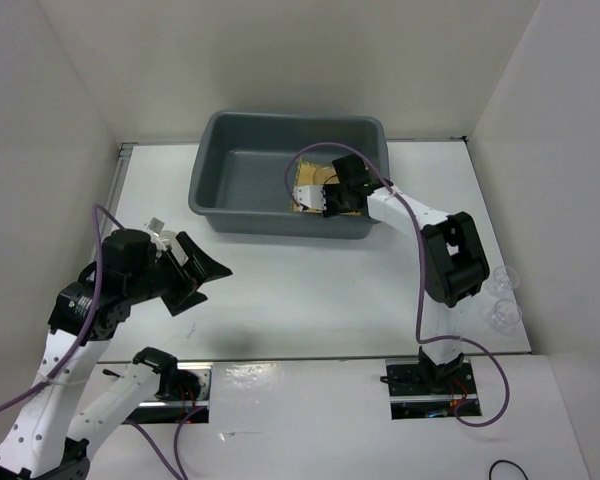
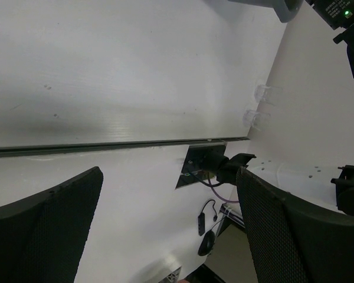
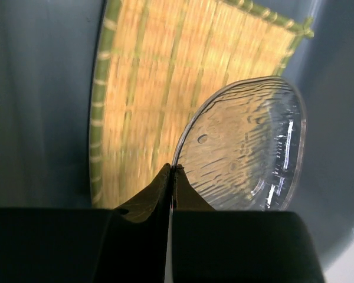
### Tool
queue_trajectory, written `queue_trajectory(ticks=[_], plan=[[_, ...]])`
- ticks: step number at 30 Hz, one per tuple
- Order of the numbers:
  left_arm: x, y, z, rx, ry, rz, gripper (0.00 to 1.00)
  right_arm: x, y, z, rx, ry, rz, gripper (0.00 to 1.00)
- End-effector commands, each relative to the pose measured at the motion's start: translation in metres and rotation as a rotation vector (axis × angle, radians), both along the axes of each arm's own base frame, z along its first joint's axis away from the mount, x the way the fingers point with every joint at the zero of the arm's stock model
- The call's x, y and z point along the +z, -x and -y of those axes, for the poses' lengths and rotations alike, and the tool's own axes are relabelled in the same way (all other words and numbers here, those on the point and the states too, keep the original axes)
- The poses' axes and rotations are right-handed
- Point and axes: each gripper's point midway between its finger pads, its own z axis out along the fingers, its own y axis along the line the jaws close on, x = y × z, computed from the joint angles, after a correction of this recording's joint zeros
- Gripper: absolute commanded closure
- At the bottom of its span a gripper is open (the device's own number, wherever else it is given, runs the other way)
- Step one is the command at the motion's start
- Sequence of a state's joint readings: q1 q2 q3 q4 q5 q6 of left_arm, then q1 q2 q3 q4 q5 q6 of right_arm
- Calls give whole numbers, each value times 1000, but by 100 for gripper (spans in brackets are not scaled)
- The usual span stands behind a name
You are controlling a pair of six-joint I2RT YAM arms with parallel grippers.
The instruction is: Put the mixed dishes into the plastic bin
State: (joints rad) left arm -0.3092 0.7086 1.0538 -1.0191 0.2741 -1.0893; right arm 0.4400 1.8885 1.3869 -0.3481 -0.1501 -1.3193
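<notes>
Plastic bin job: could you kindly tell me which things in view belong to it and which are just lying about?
Job: plastic bin; bamboo mat inside it; clear plate in the right tool; two small clear dishes outside it.
Lying about: black cable, bottom right.

Robotics lab test cell indicated. White tabletop (image 1: 310, 290) enclosed on three sides by plain white panels (image 1: 40, 150). Left arm (image 1: 90, 310) and right arm (image 1: 450, 260) bolted side by side at near edge. Purple cables (image 1: 418, 300) looped loosely along both arms. Wiring left exposed in base cutout (image 1: 425, 385). Black cable (image 1: 505, 470) trailed over near ledge. Grey plastic bin (image 1: 242, 180) set at far side of tabletop.
</notes>
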Motion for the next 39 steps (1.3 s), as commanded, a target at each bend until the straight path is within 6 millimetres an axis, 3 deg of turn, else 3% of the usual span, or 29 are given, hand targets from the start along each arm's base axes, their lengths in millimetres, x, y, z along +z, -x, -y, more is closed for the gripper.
queue_trajectory(ticks=[1,6,10,17,20,22,23,25,26,27,28,29,30,31,32,33,34,35,36,37,38,39], plan=[[14,0,-3,33,19,23,0,-16,-10,-11,28,-11,-5,100],[10,-3,-2,33,13,4,0,-28,-18,-8,6,5,-36,96],[11,-8,1,19,14,8,0,-24,-23,-1,-30,12,-44,89],[4,-17,7,-10,12,-1,0,-16,-28,6,-88,21,-37,66],[0,-16,7,-10,9,-11,0,-14,-31,7,-120,7,-30,66],[0,-16,7,-10,12,0,0,14,-41,7,-153,-48,25,61],[-2,-18,8,-10,12,0,0,29,-46,4,-168,-82,57,52],[-4,-20,5,13,3,0,0,81,-53,-1,-233,-204,122,39],[5,-25,3,28,-4,23,0,103,-53,-4,-255,-263,137,20],[7,-26,-1,39,-31,28,0,147,-51,-6,-311,-379,166,13],[3,-38,-11,81,-102,17,0,167,-46,-6,-341,-435,168,5],[23,-46,-17,101,-139,54,0,185,-37,-5,-400,-510,130,2],[3,-53,-35,138,-283,-39,0,207,-26,-2,-426,-564,126,2],[1,-57,-45,172,-343,-70,0,210,-17,2,-463,-585,100,2],[-2,-57,-56,218,-392,-120,0,201,-3,8,-533,-599,31,2],[-8,-70,-69,274,-427,-153,0,215,11,13,-573,-643,43,2],[-10,-76,-75,298,-428,-165,0,192,23,22,-630,-621,-2,2],[-12,-92,-77,307,-393,-142,0,187,32,33,-708,-635,-6,2],[-33,-99,-94,343,-370,-191,0,201,47,45,-742,-675,31,2],[-34,-112,-85,323,-248,-164,0,168,62,56,-795,-629,-12,2],[-44,-114,-93,340,-208,-187,0,159,73,64,-833,-627,-17,2],[-53,-113,-121,438,-187,-226,0,167,94,70,-831,-648,-2,2]])
